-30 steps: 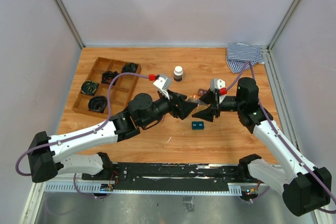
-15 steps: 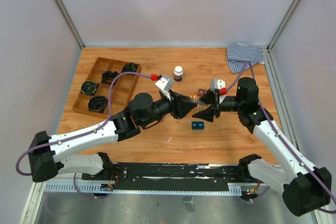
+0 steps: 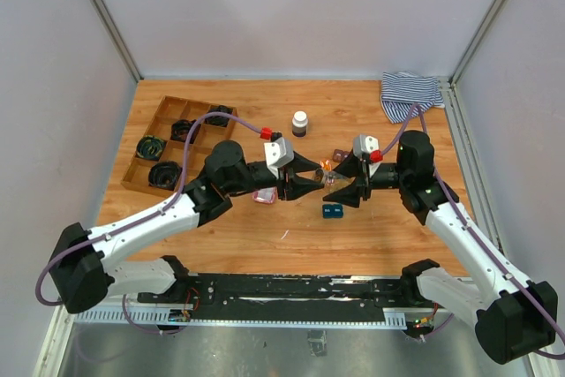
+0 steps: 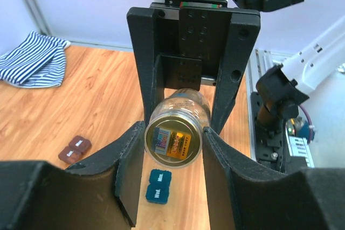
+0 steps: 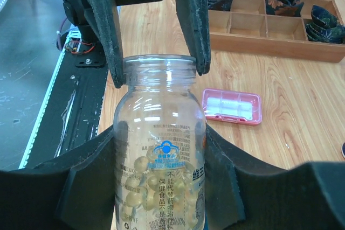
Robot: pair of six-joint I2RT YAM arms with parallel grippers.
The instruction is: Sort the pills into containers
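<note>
A clear pill bottle (image 3: 327,174) with yellow capsules hangs in the air between the two grippers. My right gripper (image 3: 344,184) is shut on its body (image 5: 159,149). My left gripper (image 3: 314,180) is closed against its neck from both sides, the mouth end (image 4: 175,143) facing the left wrist camera. The containers lie on the table. A pink case (image 3: 265,196) is under the left arm and also shows in the right wrist view (image 5: 232,107). A teal case (image 3: 333,211) lies below the bottle. A brown case (image 3: 338,154) lies behind it. I see no orange case.
A wooden compartment tray (image 3: 141,165) with black coils sits at the far left. A small dark bottle with a white cap (image 3: 300,124) stands behind the grippers. A striped cloth (image 3: 410,90) lies at the back right corner.
My left forearm has swung up and left and the gripper has rolled, uncovering the pink case. The right arm and the bottle have stayed in place.
</note>
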